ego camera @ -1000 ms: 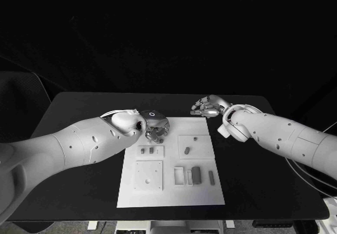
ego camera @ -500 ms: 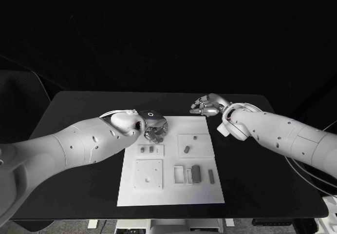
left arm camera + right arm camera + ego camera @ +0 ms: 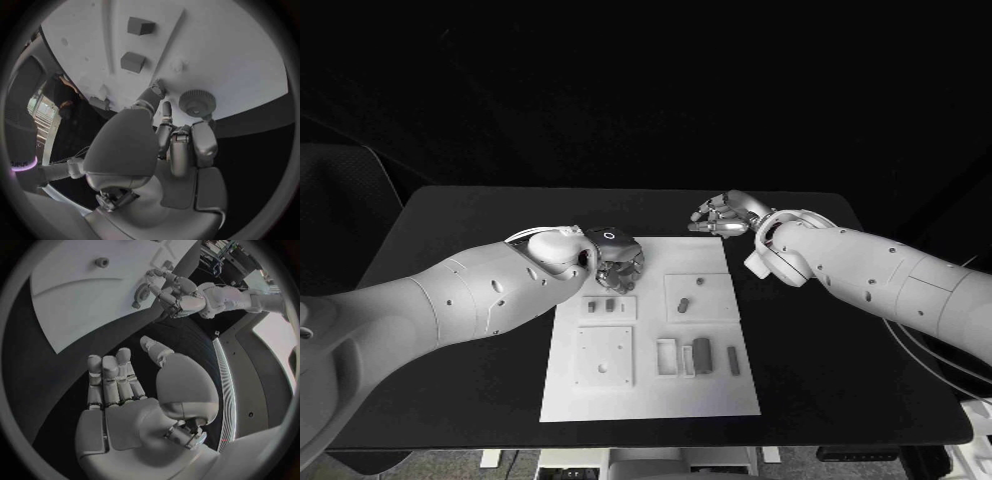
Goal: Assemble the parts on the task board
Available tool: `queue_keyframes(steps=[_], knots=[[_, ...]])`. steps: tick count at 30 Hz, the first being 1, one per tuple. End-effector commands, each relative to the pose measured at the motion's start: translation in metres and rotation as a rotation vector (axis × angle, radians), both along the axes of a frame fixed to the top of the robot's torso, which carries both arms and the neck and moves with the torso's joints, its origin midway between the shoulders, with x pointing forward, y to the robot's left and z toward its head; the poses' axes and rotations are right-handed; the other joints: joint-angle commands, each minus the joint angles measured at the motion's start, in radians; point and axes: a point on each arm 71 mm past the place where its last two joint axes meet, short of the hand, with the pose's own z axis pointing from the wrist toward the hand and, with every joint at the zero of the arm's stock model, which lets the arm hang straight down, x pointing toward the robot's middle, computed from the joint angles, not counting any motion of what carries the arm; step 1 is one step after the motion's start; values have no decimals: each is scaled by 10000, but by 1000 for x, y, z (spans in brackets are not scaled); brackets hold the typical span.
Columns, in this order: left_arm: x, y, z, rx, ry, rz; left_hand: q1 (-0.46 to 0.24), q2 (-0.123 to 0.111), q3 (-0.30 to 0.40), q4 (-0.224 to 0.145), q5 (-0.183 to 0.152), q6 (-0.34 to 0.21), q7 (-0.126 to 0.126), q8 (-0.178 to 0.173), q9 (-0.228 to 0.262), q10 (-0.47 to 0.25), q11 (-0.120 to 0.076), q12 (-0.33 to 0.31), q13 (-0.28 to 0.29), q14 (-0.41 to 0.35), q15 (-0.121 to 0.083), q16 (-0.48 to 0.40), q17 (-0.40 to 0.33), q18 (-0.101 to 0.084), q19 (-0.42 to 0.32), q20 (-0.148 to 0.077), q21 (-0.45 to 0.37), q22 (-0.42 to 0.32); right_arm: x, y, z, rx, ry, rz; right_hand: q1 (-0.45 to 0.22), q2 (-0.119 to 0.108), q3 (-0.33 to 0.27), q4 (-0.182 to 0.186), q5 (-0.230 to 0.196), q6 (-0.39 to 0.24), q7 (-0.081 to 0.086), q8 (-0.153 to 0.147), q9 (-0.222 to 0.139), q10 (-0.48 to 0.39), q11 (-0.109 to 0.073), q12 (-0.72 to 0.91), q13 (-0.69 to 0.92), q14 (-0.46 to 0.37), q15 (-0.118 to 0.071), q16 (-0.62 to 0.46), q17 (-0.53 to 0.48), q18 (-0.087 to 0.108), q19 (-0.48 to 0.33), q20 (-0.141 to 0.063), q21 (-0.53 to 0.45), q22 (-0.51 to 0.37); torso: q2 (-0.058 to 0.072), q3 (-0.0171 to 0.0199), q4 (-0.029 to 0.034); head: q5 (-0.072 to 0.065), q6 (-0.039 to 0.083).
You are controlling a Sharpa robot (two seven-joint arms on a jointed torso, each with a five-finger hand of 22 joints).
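Observation:
The white task board (image 3: pixel 653 395) lies mid-table. My left hand (image 3: pixel 617 262) is curled over the board's far left corner. In the left wrist view its fingertips (image 3: pixel 164 107) are beside a round knurled part (image 3: pixel 197 102) on the board (image 3: pixel 237 55). Two small blocks (image 3: pixel 132 61) stand just beyond it. My right hand (image 3: pixel 721 218) hovers over the black table off the board's far right corner. Its fingers (image 3: pixel 109 377) lie side by side with nothing in them. The right wrist view also shows the left hand (image 3: pixel 175 292) at the board's edge.
Two small pieces (image 3: pixel 602 308) stand in a left panel, with a peg (image 3: pixel 685 306) in the panel beside it. Near the front are a square plate (image 3: pixel 606 357) and several upright bars (image 3: pixel 702 354). Black table (image 3: pixel 848 370) surrounds the board.
My right hand has not moved. The left hand has stayed over the board's far left corner with barely any shift.

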Motion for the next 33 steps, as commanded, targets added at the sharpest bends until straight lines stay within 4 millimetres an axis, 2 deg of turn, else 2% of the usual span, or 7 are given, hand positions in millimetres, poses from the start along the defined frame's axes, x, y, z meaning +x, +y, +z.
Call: queue_keyframes(steps=[1, 13, 20, 33], knots=[[-2, -4, -2, 63, 116, -153, -13, 124, 65, 22, 16, 44, 18, 36, -5, -85, -1, -49, -5, 556, -2, 558, 1803, 423, 21, -3, 1468, 15, -1, 2, 0, 7, 31, 133, -93, 45, 48, 16, -48, 18, 60, 38, -15, -77, 17, 42, -16, -71, -7, 10, -14, -111, -44, 0, 242, -14, 7, -3, 0, -20, -15], [-3, -5, -3, 106, 195, -152, -147, 331, 186, 184, 13, 27, 75, -5, -26, -172, 11, -48, 18, 409, 4, 488, 1647, 423, -10, 8, 1434, 51, 0, 3, 0, 15, 29, 156, -94, 46, 50, 15, -48, 19, 60, 39, -15, -77, 17, 43, -17, -70, -7, 12, -14, -111, -43, 0, 244, -14, 3, 10, 6, -45, -57], [-2, -5, -4, 201, 288, -93, -181, 455, 261, 247, 17, 37, 100, -13, -32, -203, 13, -40, 32, 360, 4, 472, 1595, 423, -21, 9, 1427, 72, 0, 3, 0, 16, 25, 155, -95, 46, 51, 14, -48, 19, 60, 39, -15, -77, 17, 44, -17, -69, -7, 13, -15, -111, -43, 0, 245, -15, -5, 4, 4, -49, -73], [-2, -5, -5, 320, 399, -26, -208, 501, 290, 281, 13, 55, 125, -11, -32, -222, 14, -34, 40, 340, 4, 469, 1578, 423, -27, 10, 1425, 84, -1, 5, 0, 33, 26, 198, -97, 46, 52, 13, -48, 20, 60, 40, -15, -77, 16, 46, -18, -68, -7, 15, -15, -111, -42, 0, 246, -15, -12, 1, 4, -54, -94]])
